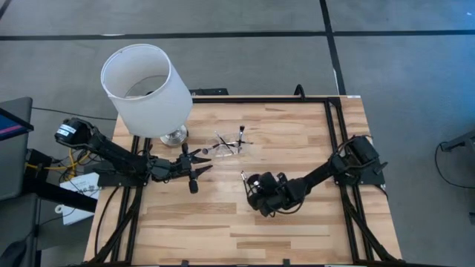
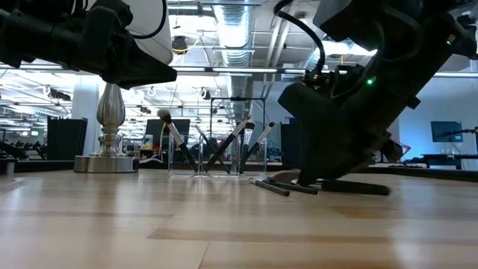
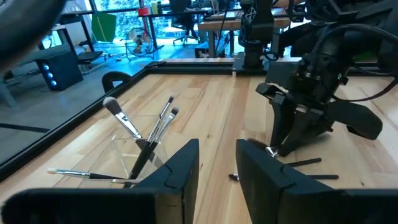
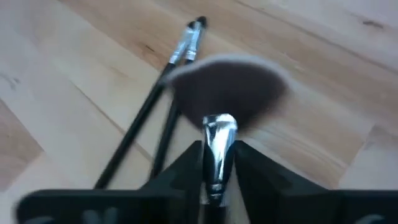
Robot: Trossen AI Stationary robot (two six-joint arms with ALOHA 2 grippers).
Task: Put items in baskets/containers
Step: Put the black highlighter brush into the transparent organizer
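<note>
A clear plastic holder (image 1: 226, 145) (image 2: 216, 153) stands mid-table on its base, with several slim black-handled brushes (image 3: 146, 134) leaning inside it. My right gripper (image 1: 248, 180) (image 4: 217, 155) is low over the table just near of the holder, closing on the fan-shaped brush (image 4: 230, 87). Two more brushes (image 4: 152, 118) (image 2: 272, 186) lie flat on the wood under it. My left gripper (image 1: 194, 171) (image 3: 217, 152) is open and hovers left of the holder, touching nothing. My right gripper has the fan brush's silver ferrule (image 4: 217, 134) between its two part-open fingers, coming slanting down from above. The fan of bristles (image 4: 231, 81) sticks out ahead of the fingertips toward the table. Whether the bristles touch the wood, I cannot tell.
A big white lampshade (image 1: 146, 87) on a silver base (image 2: 108, 161) stands at the table's far left, close behind my left arm. A black frame rail (image 1: 330, 126) runs along the table's edges. Bare wood (image 1: 223, 230) stretches along the near side.
</note>
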